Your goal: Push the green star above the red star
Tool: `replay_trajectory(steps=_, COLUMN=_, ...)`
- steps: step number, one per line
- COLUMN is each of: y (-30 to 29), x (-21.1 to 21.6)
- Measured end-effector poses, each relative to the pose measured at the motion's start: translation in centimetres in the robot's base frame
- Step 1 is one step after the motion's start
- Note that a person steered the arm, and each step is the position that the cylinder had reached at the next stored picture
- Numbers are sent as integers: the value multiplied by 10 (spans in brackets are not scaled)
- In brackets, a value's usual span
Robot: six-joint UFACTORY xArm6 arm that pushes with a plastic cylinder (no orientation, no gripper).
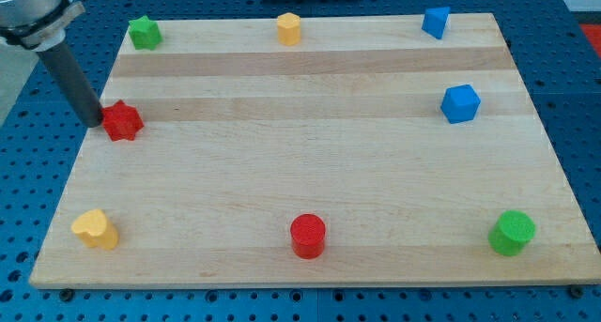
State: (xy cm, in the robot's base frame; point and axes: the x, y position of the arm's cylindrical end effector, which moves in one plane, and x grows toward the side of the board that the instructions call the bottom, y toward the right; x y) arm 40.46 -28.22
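Observation:
The green star (144, 32) sits at the board's top left corner. The red star (122, 121) lies below it near the board's left edge. My tip (96, 123) is right at the red star's left side, touching or nearly touching it. The dark rod slants up to the view's top left. The green star is well above my tip, apart from it.
A yellow hexagon block (289, 28) and a blue block (435, 22) sit along the top edge. A blue cube (460, 103) is at the right. A yellow heart-like block (96, 229), a red cylinder (308, 236) and a green cylinder (512, 233) line the bottom of the wooden board (310, 162).

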Motion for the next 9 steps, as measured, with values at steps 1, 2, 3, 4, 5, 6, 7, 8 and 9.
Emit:
replay_trajectory(steps=1, y=35, x=0)
replay_trajectory(steps=2, y=38, x=0)
replay_trajectory(steps=3, y=10, x=-18)
replay_trajectory(steps=4, y=-23, x=-48)
replay_trajectory(steps=5, y=-23, x=-52)
replay_trajectory(steps=6, y=-21, x=-133)
replay_trajectory(steps=7, y=-17, x=-211)
replay_trajectory(steps=8, y=-17, x=-213)
replay_trajectory(steps=9, y=-17, x=-213)
